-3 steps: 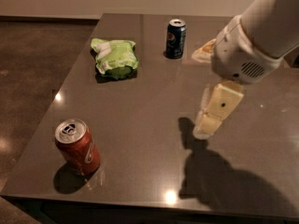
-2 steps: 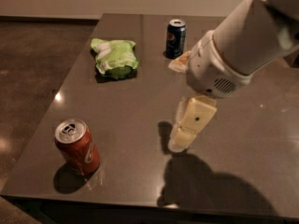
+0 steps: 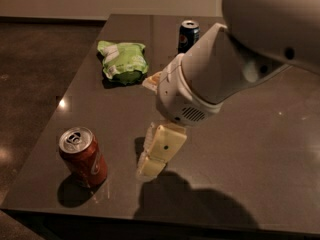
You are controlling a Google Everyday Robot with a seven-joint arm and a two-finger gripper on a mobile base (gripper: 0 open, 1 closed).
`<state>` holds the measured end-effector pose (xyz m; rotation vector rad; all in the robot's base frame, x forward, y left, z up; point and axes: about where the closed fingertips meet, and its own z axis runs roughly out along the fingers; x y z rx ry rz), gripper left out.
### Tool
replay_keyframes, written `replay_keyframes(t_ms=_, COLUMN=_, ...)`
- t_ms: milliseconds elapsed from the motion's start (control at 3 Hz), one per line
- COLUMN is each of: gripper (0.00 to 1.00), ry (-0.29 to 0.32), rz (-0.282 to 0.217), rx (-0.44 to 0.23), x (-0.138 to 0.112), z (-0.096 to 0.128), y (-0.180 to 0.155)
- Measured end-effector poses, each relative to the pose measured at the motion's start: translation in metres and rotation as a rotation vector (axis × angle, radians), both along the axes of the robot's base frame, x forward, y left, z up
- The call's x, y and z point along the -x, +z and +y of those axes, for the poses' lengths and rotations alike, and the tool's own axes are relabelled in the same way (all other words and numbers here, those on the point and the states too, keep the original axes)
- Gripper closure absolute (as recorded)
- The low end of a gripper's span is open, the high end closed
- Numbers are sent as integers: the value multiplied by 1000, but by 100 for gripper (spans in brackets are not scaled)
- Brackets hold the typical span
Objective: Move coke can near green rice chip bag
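The gripper [image 3: 152, 160] hangs low over the dark table [image 3: 260, 149], near the coke can [image 3: 83, 156] but not touching it. It is spread open. The can stands upright by the front left corner, well apart from the green rice chip bag [image 3: 124, 61] farther back.

Red coke can [image 3: 82, 156] sits lower left, white-patched green rice chip bag [image 3: 123, 61] upper left, cream gripper [image 3: 151, 165] centre, blue can [image 3: 188, 35] top.

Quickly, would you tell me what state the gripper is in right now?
Gripper: open; it hangs beside the coke can, not touching it.
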<state>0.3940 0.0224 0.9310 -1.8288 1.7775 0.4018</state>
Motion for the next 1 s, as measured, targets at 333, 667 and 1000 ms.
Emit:
replay_keyframes(t_ms=333, gripper=0, ry=31, rz=1, rx=-39, x=7, z=29, y=-4)
replay_keyframes(t_ms=667, gripper=0, ry=73, rz=16, rx=-69, x=17, z=61, y=-11)
replay_keyframes(t_ms=1000, gripper=0, ry=98, rz=38, rx=-73, x=25, z=77, y=-21)
